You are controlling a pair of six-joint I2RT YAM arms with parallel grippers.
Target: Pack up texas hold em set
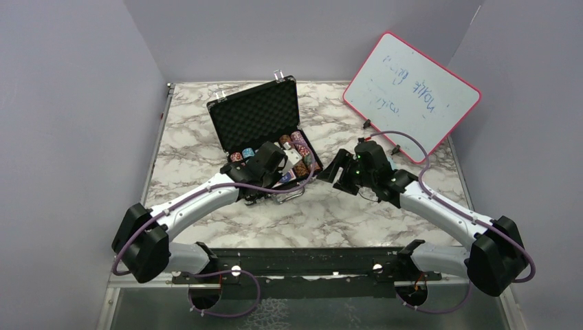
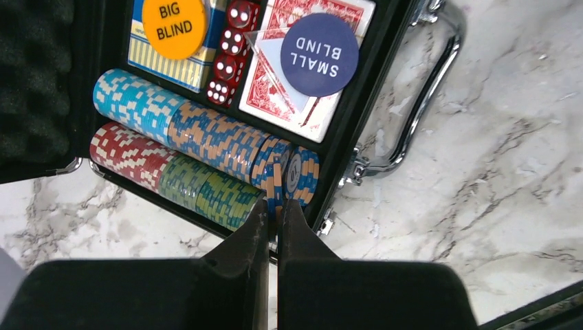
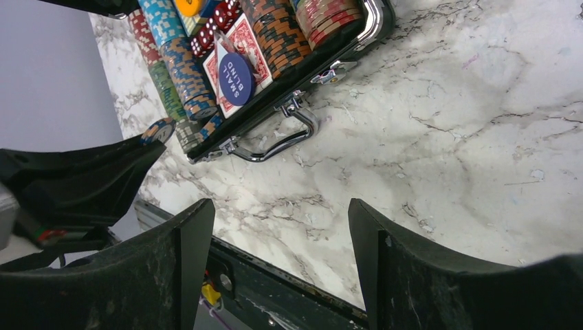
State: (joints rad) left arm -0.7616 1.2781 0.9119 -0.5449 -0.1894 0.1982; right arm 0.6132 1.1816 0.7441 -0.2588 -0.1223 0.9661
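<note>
Briefcase [image 2: 375, 89] lies open on the marble table [image 1: 199, 137], just ahead of both arms. At its front left corner hangs the left gripper [image 2: 275, 206], fingers pressed together with only a slit between them, tips at the near end of the chip rows. One blue-and-orange chip [image 2: 301, 177] stands tilted right at those tips; whether it is pinched I cannot tell. Right of the briefcase and apart from it, the right gripper [image 3: 280, 206] hangs over bare marble, jaws spread wide with nothing between them. A silver handle [image 2: 412, 127] sticks out from the briefcase's front wall. Inside, chips [image 2: 206, 141] fill rows along the left side in red, green, light blue and blue-orange, with brown and pink rows along the right. Between them sit red-backed cards [image 2: 260, 100] under a SMALL BLIND button [image 2: 320, 55], a line of red dice [image 2: 230, 51], and an orange BIG BLIND button [image 2: 173, 24]. The foam-lined lid [image 1: 251, 117] stands up at the briefcase's far edge. Beyond the briefcase to the right leans a pink-framed whiteboard [image 1: 412, 93].
</note>
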